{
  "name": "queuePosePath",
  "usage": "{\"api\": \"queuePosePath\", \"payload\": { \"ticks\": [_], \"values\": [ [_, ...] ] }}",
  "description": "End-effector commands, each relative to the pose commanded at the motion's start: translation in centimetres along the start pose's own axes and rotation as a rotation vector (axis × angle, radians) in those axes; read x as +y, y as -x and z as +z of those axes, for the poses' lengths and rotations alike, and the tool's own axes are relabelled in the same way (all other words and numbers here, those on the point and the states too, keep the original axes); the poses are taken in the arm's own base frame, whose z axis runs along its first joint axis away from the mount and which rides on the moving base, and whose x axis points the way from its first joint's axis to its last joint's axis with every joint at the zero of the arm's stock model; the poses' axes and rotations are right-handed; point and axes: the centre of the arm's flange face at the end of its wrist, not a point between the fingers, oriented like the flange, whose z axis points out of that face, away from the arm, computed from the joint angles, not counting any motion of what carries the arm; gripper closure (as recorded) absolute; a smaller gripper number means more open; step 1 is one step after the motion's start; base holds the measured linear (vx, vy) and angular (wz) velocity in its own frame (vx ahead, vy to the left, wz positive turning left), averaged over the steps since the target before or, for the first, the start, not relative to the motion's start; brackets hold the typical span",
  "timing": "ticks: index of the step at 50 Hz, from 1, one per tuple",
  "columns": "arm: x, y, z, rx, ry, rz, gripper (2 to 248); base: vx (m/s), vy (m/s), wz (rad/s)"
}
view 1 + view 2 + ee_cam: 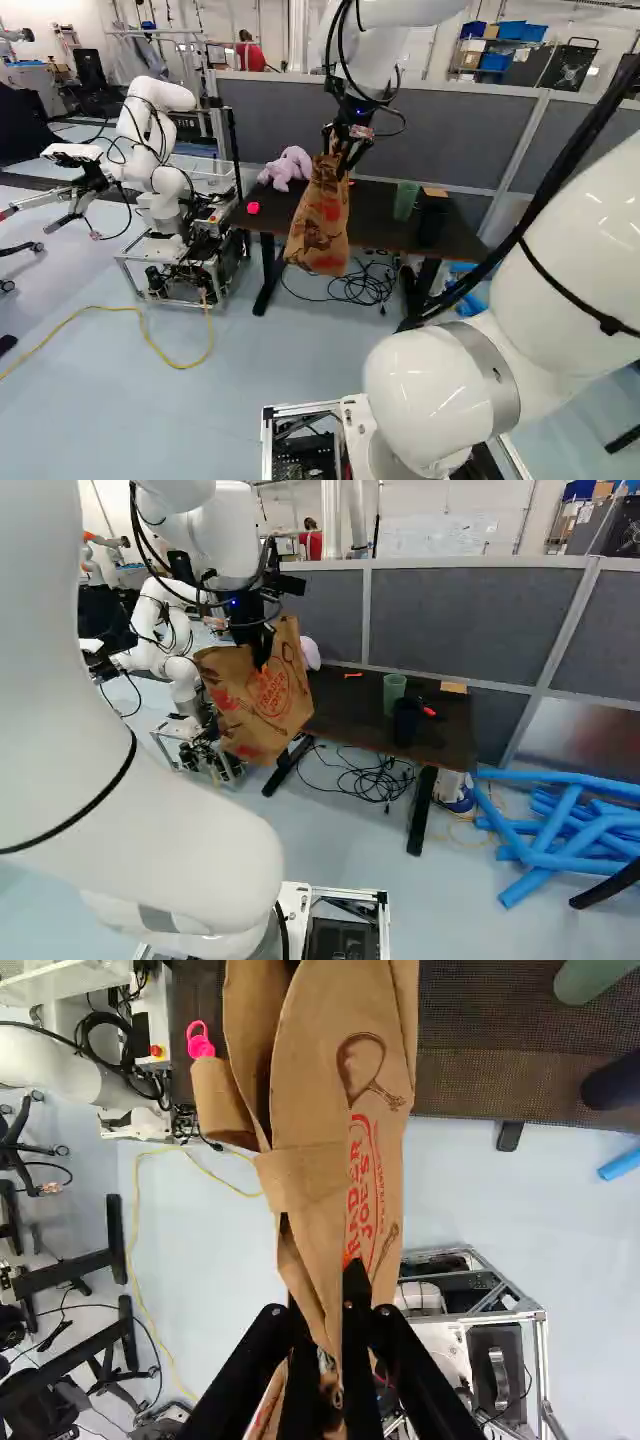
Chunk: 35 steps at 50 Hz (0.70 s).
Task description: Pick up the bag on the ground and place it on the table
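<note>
My fingers (356, 1310) are nearly closed, pinching a fold of the brown paper bag (320, 215) in the air.
The bag hangs slanted from them on the near side of the desk (374, 207), its bottom seemingly below the desktop. Pushed forward without more lift, it could catch the edge and crumple, or tear or slip from my narrow pinch. Swung low and wide, it could topple the green cup (405, 200) or nudge the plush toy (288, 168).
</note>
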Motion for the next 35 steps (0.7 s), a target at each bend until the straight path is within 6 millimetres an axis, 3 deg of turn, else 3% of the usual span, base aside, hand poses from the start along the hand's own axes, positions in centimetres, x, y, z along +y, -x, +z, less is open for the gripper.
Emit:
{"api": "queuePosePath", "payload": {
  "ticks": [18,35],
  "values": [
    [-0.5,-0.7,-2.2,0.009,-0.007,-0.004,225,0.000,0.000,0.000],
    [-0.5,-0.8,-2.5,0.007,-0.007,-0.005,225,0.000,0.000,0.000]
  ]
}}
